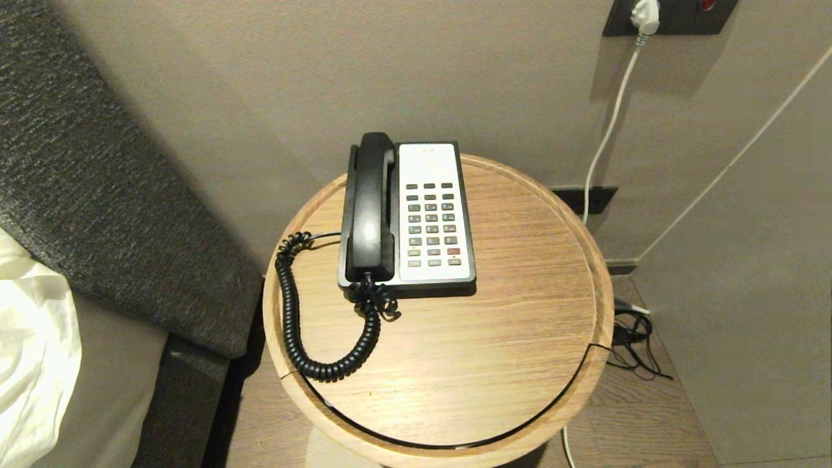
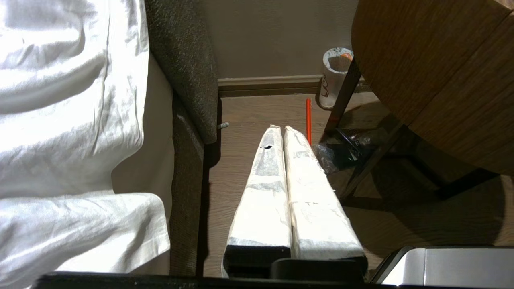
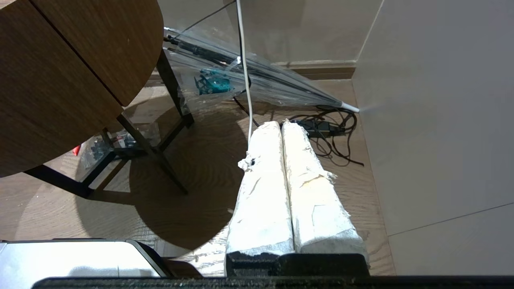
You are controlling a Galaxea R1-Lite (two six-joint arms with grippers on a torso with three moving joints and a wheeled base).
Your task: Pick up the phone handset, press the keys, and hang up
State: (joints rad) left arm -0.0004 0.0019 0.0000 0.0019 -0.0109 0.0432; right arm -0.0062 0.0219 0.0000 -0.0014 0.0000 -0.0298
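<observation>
Head view has the phone handset (image 1: 370,208) cradled beside unreadable keys (image 1: 432,224); only wrist views show left gripper (image 2: 280,130) and right gripper (image 3: 280,125), fingers pressed together, empty, near the floor.

The head view looks steeply down on the round table (image 1: 494,338) from close above. Both wrist views look floorward from below its rim, sharing only the table's underside (image 2: 441,72).

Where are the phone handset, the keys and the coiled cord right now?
phone handset (image 1: 370,208): head view, middle of the black grip, lying in its cradle.
keys (image 1: 431,224): head view, centre of the button grid on the white faceplate.
coiled cord (image 1: 290,305): head view, left stretch of the loop on the table.
</observation>
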